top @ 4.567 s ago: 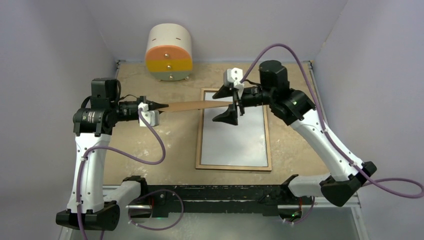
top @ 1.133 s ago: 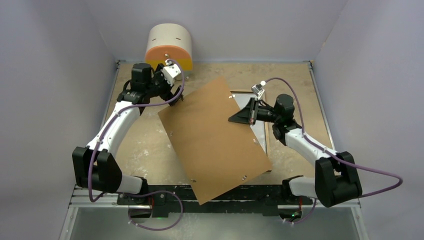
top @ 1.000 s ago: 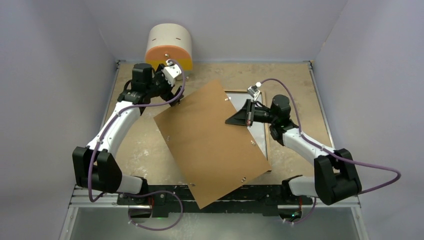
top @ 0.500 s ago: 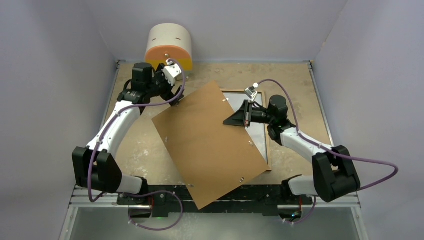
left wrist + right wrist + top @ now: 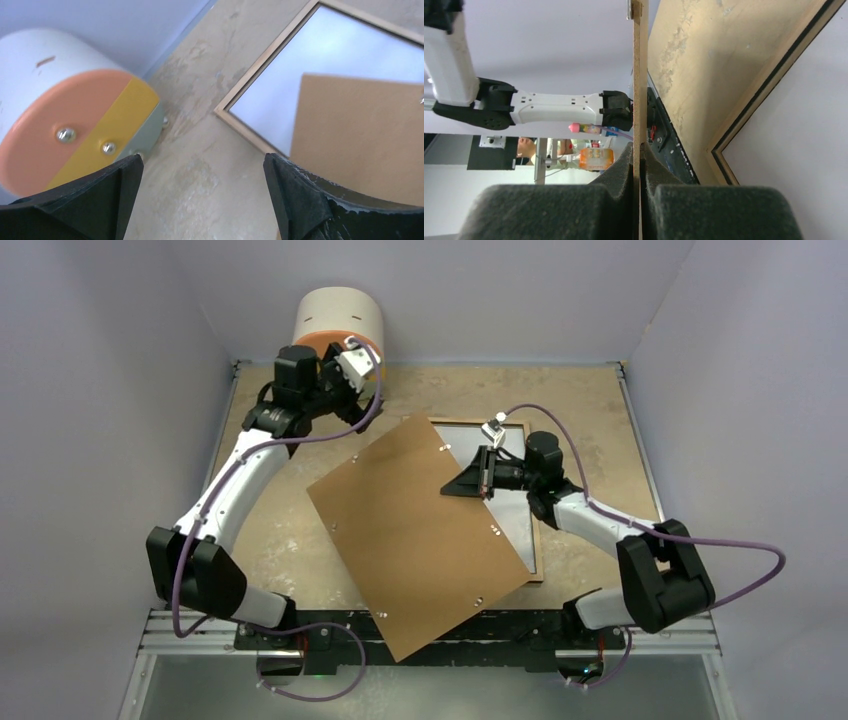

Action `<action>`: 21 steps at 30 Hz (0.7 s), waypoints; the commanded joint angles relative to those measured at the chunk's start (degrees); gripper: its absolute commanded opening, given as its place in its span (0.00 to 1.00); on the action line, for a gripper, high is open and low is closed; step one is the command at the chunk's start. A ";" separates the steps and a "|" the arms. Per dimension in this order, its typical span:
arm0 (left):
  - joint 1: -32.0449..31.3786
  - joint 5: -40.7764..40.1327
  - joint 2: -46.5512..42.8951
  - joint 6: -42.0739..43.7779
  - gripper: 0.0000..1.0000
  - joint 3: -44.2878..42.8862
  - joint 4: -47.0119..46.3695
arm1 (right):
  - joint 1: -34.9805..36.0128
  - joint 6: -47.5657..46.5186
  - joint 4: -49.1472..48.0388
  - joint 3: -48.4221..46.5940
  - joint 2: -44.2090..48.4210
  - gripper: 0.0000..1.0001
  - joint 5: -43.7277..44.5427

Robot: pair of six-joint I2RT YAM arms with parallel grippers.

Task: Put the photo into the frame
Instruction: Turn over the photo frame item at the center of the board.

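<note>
Pinched between the right gripper's [image 5: 640,150] jaws, the flat brown rectangular backing board [image 5: 640,75] looks like matt fibreboard, and its cut edge is pale and fibrous. The pads [image 5: 574,210] are black and grainy, like foam rubber. The left gripper's [image 5: 200,159] black plastic fingers [image 5: 300,200] are matt and scuffed. Beyond its spread jaws the mottled beige tabletop [image 5: 200,175] looks worn and rough. To their right, the light-brown wooden rectangular frame [image 5: 245,131] holds a glossy, reflective pane [image 5: 325,45]. To their left, the white, orange and yellow cylinder [image 5: 60,125] is smooth, with shiny metal screws [image 5: 65,134].

Pale lilac walls [image 5: 100,360], mottled tan tabletop [image 5: 280,530], soft even light
</note>
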State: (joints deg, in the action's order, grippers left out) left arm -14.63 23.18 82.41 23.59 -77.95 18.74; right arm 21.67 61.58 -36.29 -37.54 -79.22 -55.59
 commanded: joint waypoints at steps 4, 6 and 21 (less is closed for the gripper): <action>-9.52 -2.79 4.83 0.48 0.98 -8.15 -0.42 | 3.13 -2.01 1.20 -4.71 -1.26 0.00 1.98; -11.78 -4.28 6.00 0.43 0.99 -8.96 -0.89 | 3.90 -2.77 2.40 -5.47 -1.30 0.00 2.51; -17.62 -6.65 8.21 1.49 0.99 -8.07 -0.42 | 7.04 -3.16 2.92 -7.26 -2.86 0.00 4.59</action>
State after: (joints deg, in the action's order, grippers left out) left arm -30.92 16.53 91.92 23.64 -85.19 17.93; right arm 28.47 57.39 -31.48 -41.34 -82.02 -50.78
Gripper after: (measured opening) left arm 0.988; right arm 0.022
